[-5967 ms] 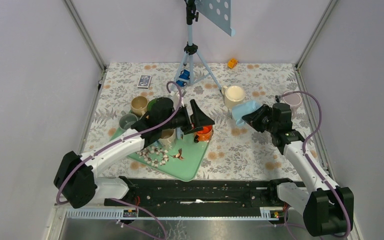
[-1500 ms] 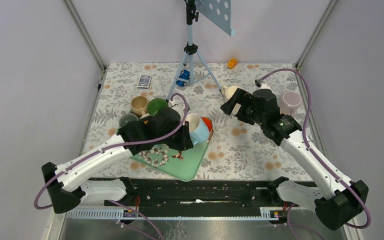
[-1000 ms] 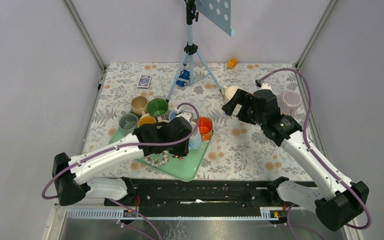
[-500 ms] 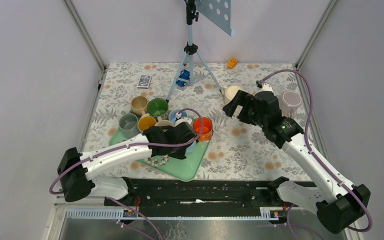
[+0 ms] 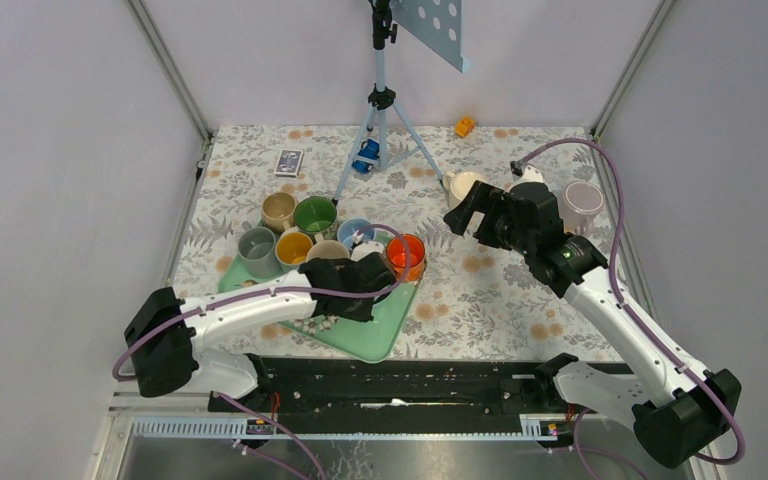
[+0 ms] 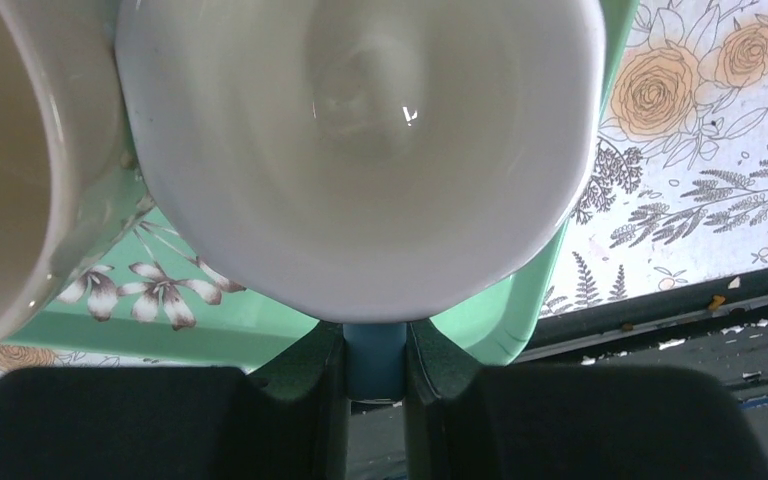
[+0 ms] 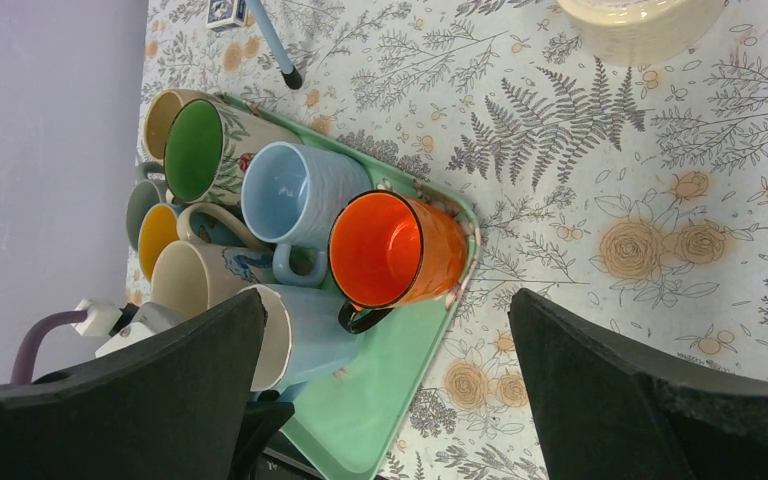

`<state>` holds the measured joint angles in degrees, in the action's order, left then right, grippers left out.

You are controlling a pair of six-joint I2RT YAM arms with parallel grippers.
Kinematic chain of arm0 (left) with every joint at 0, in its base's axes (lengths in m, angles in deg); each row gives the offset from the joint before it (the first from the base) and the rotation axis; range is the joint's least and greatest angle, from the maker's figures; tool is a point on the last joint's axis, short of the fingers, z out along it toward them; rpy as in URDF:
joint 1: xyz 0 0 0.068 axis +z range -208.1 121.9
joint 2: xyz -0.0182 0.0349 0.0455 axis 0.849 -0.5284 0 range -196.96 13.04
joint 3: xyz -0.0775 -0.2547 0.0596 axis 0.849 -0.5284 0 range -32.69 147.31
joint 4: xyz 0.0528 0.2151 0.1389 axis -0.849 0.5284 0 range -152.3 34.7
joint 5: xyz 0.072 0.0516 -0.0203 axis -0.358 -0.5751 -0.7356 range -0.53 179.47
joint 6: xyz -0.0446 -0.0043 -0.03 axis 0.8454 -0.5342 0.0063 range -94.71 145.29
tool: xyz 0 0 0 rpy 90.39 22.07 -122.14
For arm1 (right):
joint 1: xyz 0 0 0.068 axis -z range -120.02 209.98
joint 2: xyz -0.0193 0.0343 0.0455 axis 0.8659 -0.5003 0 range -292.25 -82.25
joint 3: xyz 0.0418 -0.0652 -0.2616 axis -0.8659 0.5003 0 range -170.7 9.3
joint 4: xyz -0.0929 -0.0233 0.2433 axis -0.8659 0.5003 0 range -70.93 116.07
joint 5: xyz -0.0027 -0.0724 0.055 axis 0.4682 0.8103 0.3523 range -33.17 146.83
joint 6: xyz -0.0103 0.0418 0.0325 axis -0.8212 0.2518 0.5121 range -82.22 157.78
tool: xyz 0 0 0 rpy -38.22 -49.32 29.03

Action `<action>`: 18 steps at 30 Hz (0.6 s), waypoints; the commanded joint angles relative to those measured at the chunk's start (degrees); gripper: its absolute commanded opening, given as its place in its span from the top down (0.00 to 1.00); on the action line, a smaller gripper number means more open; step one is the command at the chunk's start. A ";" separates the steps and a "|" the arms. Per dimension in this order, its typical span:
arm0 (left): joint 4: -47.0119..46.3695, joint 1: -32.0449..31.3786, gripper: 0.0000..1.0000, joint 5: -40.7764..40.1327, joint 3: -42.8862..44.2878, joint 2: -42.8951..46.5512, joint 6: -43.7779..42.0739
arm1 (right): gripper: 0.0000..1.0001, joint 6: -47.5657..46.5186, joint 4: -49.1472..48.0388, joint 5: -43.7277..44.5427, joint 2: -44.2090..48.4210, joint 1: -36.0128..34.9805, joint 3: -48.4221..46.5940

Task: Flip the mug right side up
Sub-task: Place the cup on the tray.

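Note:
The mug (image 7: pixel 305 335) is light blue outside and white inside. It stands mouth up on the green tray (image 7: pixel 400 400), just in front of the orange mug (image 7: pixel 390 250). In the left wrist view its white inside (image 6: pixel 360 150) fills the upper middle of the frame. My left gripper (image 6: pixel 375 340) is shut on the mug's blue handle (image 6: pixel 375 362). From above, the left gripper (image 5: pixel 360 283) covers most of the mug. My right gripper (image 5: pixel 465 215) hangs open and empty, high over the table to the right of the tray.
Several other mugs stand upright on the tray (image 5: pixel 385 330): orange (image 5: pixel 406 255), blue (image 5: pixel 356 232), green (image 5: pixel 314 213), cream (image 5: pixel 328 250). A cream mug (image 5: pixel 465 185) and a pink mug (image 5: pixel 582 200) sit at the right. A tripod (image 5: pixel 380 100) stands at the back.
My left gripper has closed on the tilted mug and brought it down to mouth up on the tray, toward the near edge. The right arm has risen and opened its gripper.

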<state>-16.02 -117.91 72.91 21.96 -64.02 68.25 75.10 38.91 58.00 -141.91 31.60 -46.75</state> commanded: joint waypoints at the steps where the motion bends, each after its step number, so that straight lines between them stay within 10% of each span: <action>1: -6.11 -0.22 1.00 -4.34 0.31 -0.02 1.25 | 0.00 -1.19 -2.40 -1.00 0.57 -0.36 -0.11; 18: -10.31 -0.22 0.95 -3.90 -1.46 -2.96 0.64 | 0.00 -1.27 -1.72 -1.00 1.33 -0.32 0.17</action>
<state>-21.55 -118.00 70.68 20.80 -67.34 68.86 74.86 38.91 57.23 -141.49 31.60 -46.22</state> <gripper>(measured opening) 0.226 0.994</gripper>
